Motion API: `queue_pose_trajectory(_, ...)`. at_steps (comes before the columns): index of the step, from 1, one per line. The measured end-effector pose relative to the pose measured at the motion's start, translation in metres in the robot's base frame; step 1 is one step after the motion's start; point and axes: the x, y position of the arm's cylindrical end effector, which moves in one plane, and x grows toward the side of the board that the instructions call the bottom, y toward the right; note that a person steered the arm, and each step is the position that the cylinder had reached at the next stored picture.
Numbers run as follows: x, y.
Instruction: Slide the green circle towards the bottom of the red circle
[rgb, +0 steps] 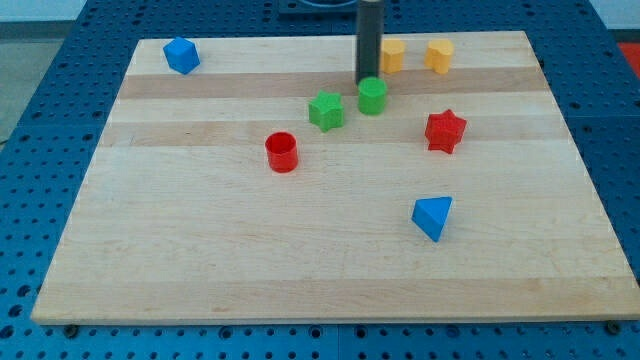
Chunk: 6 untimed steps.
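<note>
The green circle (372, 96) stands on the wooden board (200, 250) near the view's top centre. My tip (368, 81) sits right behind it, at its top edge, touching or nearly touching. The red circle (282, 152) stands lower and to the view's left of the green circle. A green star (326, 110) lies between them, just left of the green circle.
A red star (445, 131) lies to the right. A blue triangle (433, 217) lies at lower right. Two yellow blocks (393, 54) (439, 55) sit at the top edge, right of the rod. A blue block (181, 55) sits at top left.
</note>
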Motion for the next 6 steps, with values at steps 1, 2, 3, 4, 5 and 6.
queue_pose_trajectory(1,0.048,0.029)
queue_pose_trajectory(2,0.103,0.016)
queue_pose_trajectory(3,0.131,-0.028)
queue_pose_trajectory(4,0.14,-0.063)
queue_pose_trajectory(5,0.131,-0.112)
queue_pose_trajectory(6,0.141,-0.136)
